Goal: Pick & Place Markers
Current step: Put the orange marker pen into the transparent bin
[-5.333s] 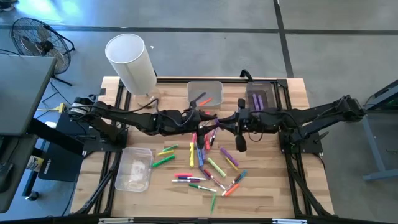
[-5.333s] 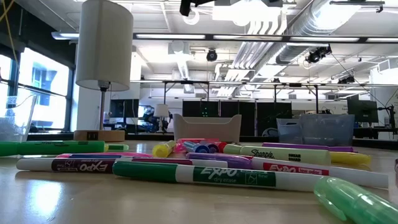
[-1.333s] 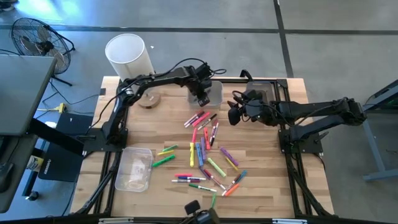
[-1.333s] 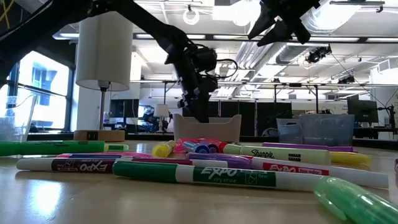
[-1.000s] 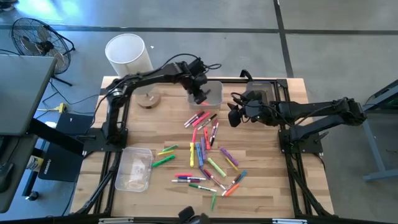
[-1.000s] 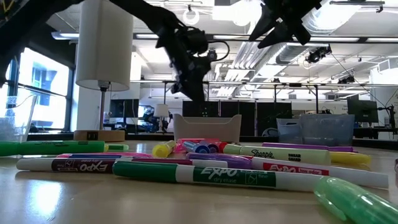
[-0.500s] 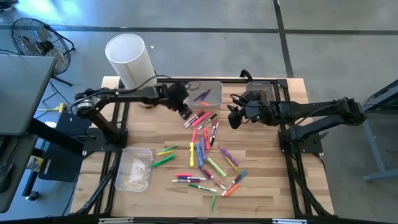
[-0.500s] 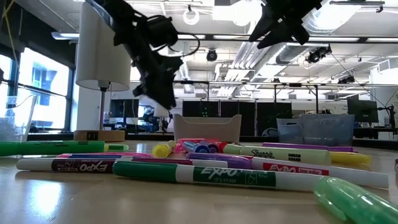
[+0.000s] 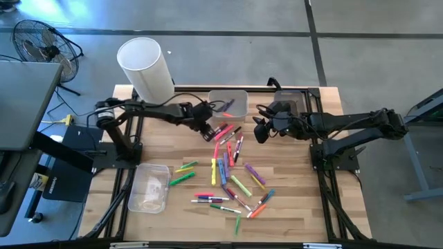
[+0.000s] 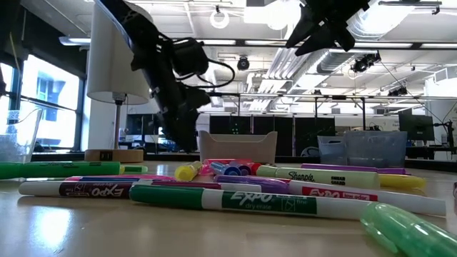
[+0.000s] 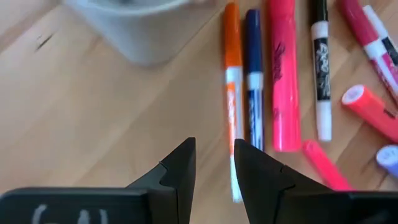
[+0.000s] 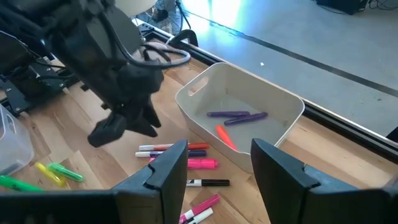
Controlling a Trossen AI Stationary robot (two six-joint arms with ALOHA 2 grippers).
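Several coloured markers [image 9: 232, 166] lie scattered on the wooden table, from its middle toward the near edge. A clear bin [image 9: 239, 97] at the far middle holds an orange and two purple markers [image 12: 239, 116]. My left gripper [image 9: 208, 133] hangs low over the table at the far left end of the scatter. It is open by a narrow gap [image 11: 214, 165] with the white end of an orange marker between its fingers. That marker [image 11: 231, 93] lies just beside one finger. My right gripper [image 9: 258, 133] hovers high, right of the bin, open [image 12: 221, 168] and holding nothing.
A white lamp shade [image 9: 145, 69] stands at the far left corner. A second clear bin [image 9: 149, 187] sits near the left edge. A darker bin [image 9: 291, 104] with purple markers stands at the far right. Bare wood lies left of the scatter.
My left gripper has come away from above the far bin, toward the table's near and left side. It has gone down and now hangs low by the far end of the scatter. The markers have stayed where they were.
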